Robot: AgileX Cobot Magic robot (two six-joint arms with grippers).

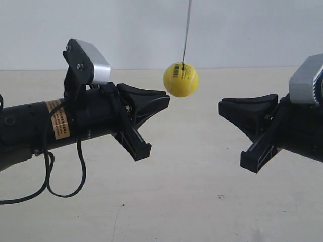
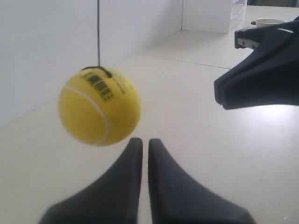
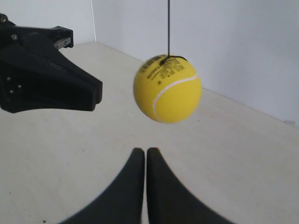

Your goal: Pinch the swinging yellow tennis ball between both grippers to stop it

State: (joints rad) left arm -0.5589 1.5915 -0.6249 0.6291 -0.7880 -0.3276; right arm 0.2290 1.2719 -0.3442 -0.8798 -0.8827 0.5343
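Closest to the left wrist camera, left gripper (image 2: 141, 142): 2 fingers (image 2: 124, 186) pressed together, holding nothing. Just beyond their tips hung the yellow tennis ball (image 2: 99, 106) on its string (image 2: 98, 32), clear of the table (image 2: 196, 140) and touching neither gripper. It was slightly blurred, so probably swinging.

Right gripper (image 3: 145, 151): fingers likewise clenched, empty.

Exterior view: ball just beside one gripper's tip, well apart from the other's.

Judgement: bring both closed tips in level with the ball's middle, from opposite sides, arriving together. Off-centre contact would likely knock it aside.

Count: 1 ball, 1 string, 2 grippers, 4 fingers.
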